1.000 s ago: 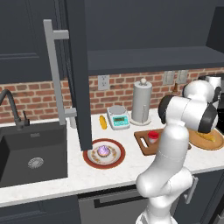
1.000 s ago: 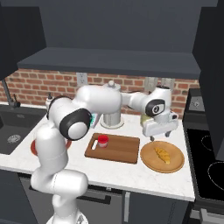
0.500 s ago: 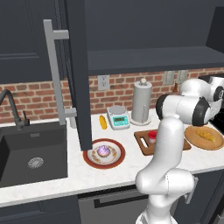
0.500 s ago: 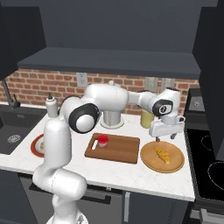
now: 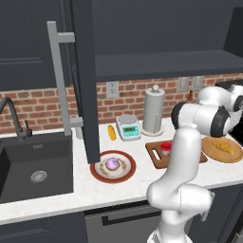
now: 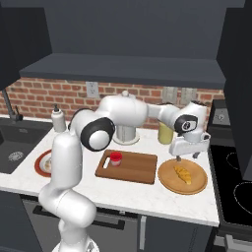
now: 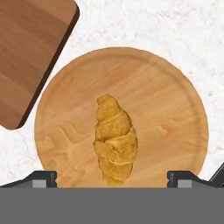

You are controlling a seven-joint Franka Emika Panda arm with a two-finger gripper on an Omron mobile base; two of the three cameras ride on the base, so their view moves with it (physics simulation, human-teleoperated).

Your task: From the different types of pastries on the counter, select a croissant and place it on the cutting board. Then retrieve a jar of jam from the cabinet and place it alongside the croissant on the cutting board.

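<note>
1. Shifted slightly to hang above the round plate (image 6: 198, 186); fingers (image 7: 42, 178) spread apart, empty.
2. Croissant (image 7: 114, 140) centred on plate, straddled; descent and grasp likely next.
3. Beyond plate: jar (image 6: 115, 158) on board.

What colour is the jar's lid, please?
Red; the jar shows best in the right base view.

Matt grained wood plate (image 7: 175, 113) and cutting board (image 7: 30, 52), seemingly stone counter (image 7: 166, 26).
</note>
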